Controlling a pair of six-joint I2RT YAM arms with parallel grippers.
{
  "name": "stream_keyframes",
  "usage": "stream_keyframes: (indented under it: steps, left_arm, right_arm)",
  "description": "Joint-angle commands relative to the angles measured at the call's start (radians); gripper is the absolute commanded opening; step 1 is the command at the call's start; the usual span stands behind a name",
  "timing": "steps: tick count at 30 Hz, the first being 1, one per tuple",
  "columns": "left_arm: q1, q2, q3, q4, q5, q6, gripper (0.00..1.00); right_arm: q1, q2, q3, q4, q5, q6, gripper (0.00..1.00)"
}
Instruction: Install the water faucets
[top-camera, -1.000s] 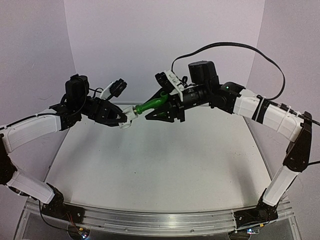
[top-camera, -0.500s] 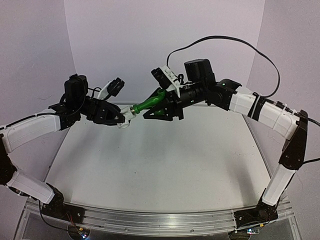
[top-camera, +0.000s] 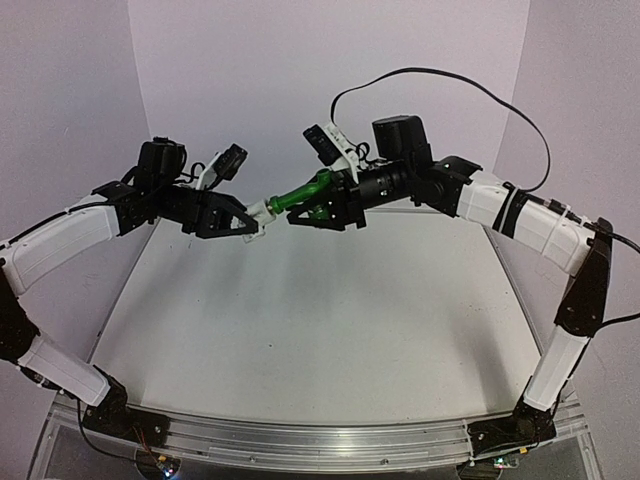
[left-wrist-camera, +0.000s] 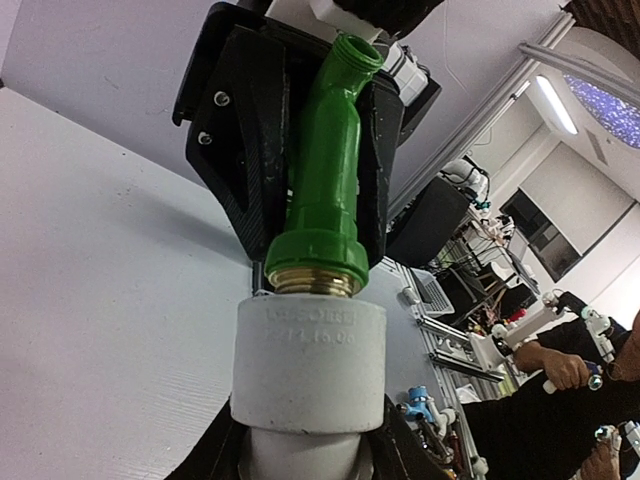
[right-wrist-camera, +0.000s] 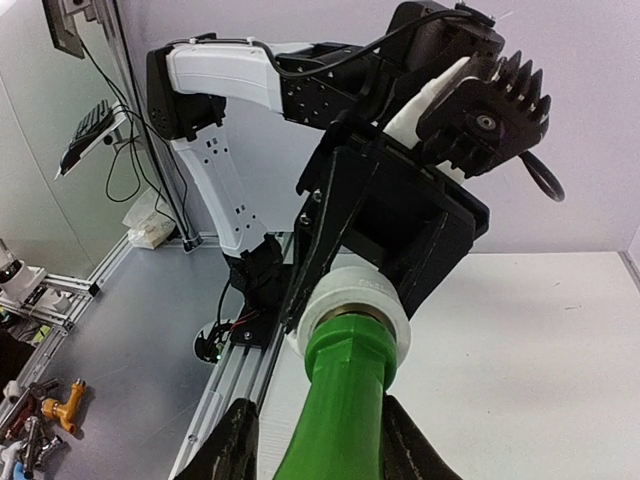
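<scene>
Left wrist view: white fitting (left-wrist-camera: 308, 365) lower end cut off at 6 o'clock edge. Only slivers show there of fingers (left-wrist-camera: 212, 458) of left gripper (left-wrist-camera: 305, 465).
Right wrist view: green tap (right-wrist-camera: 340, 410) rear cut off at 6 o'clock.
Top view: tap rear hidden inside right gripper (top-camera: 305, 207). Tap-fitting joint too small, seating depth unclear. Left arm (top-camera: 60, 250) elbow cut off at 9 o'clock.
</scene>
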Motion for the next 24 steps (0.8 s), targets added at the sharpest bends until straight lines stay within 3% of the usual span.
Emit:
stream_keyframes:
  steps: [1,12,24]
  left_arm:
    - [-0.024,0.02,0.079,-0.01,-0.201,0.087,0.0]
    - [-0.027,-0.039,0.06,-0.081,-0.295,0.297,0.0]
    - [-0.065,-0.1,0.033,-0.082,-0.343,0.557,0.0]
  right_arm:
    - [0.071,0.063,0.012,0.029,-0.014,0.059,0.0]
    - [0.071,0.105,0.016,0.038,-0.105,0.153,0.0]
    - [0.081,0.132,0.004,0.162,-0.213,0.302,0.0]
